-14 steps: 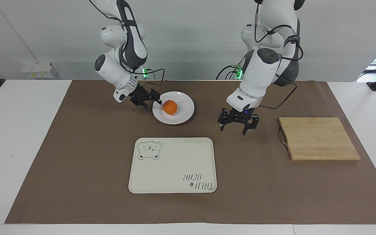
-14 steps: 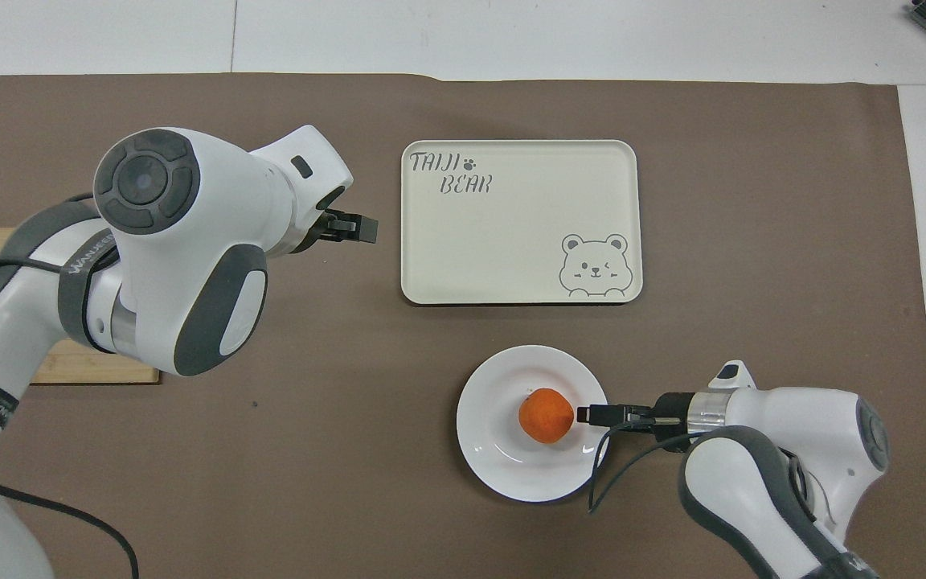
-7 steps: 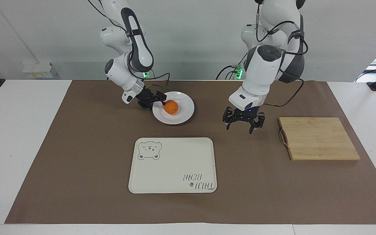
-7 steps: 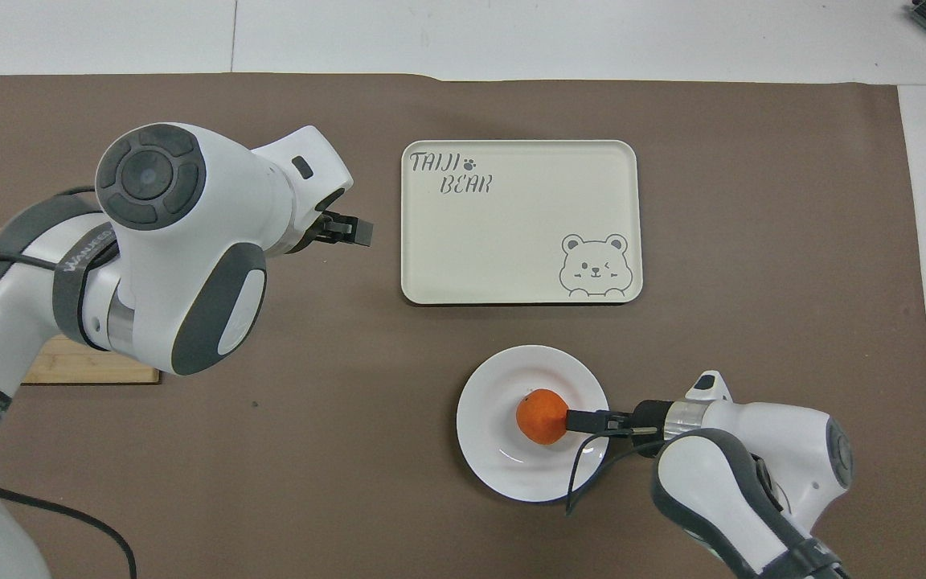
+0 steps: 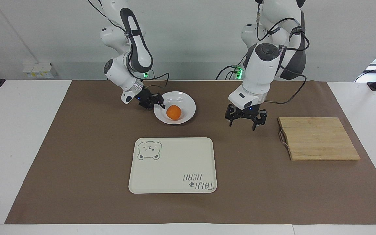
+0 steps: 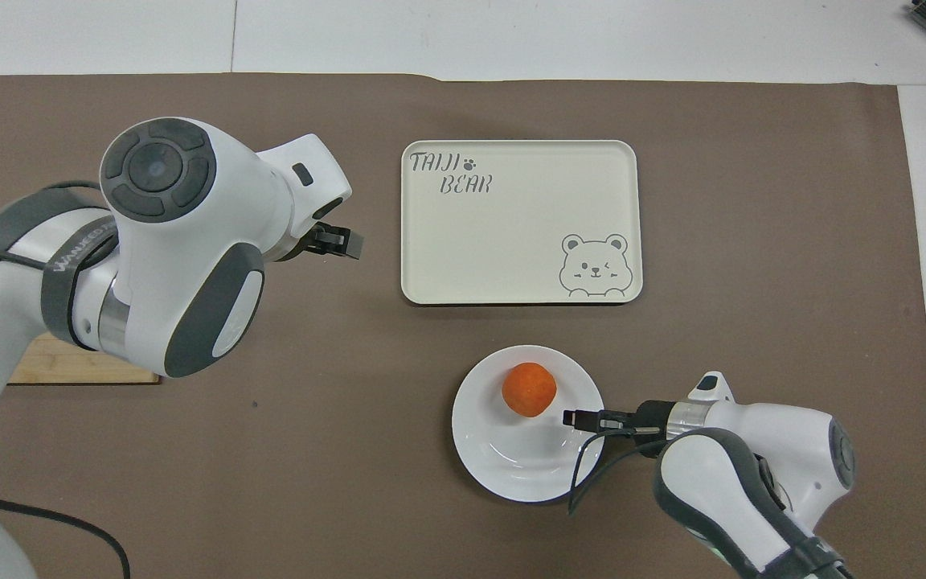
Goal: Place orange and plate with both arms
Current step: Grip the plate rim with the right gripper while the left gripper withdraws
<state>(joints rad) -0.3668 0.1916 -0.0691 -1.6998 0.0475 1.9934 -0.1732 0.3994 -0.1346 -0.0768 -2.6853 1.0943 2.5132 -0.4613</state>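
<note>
The white plate (image 5: 188,103) (image 6: 511,470) lies on the brown mat near the robots, between the two arms' bases. It looks tipped, with the rim under my right gripper raised. The orange (image 5: 174,112) (image 6: 529,389) sits in the plate, on the part farthest from the robots. My right gripper (image 5: 158,103) (image 6: 574,418) is closing on the plate's rim at the edge toward the right arm's end. It does not touch the orange. My left gripper (image 5: 246,122) (image 6: 341,241) hangs open and empty over the mat, between the plate and the wooden board.
A cream tray (image 5: 175,163) (image 6: 511,241) with a bear drawing lies mid-table, farther from the robots than the plate. A wooden cutting board (image 5: 318,138) (image 6: 69,368) lies toward the left arm's end. The brown mat (image 5: 77,163) covers the table.
My right gripper reached in over the plate's rim and began closing on it. The plate tipped and the orange rolled away from the gripper. My left gripper drifted a little toward the robots.
</note>
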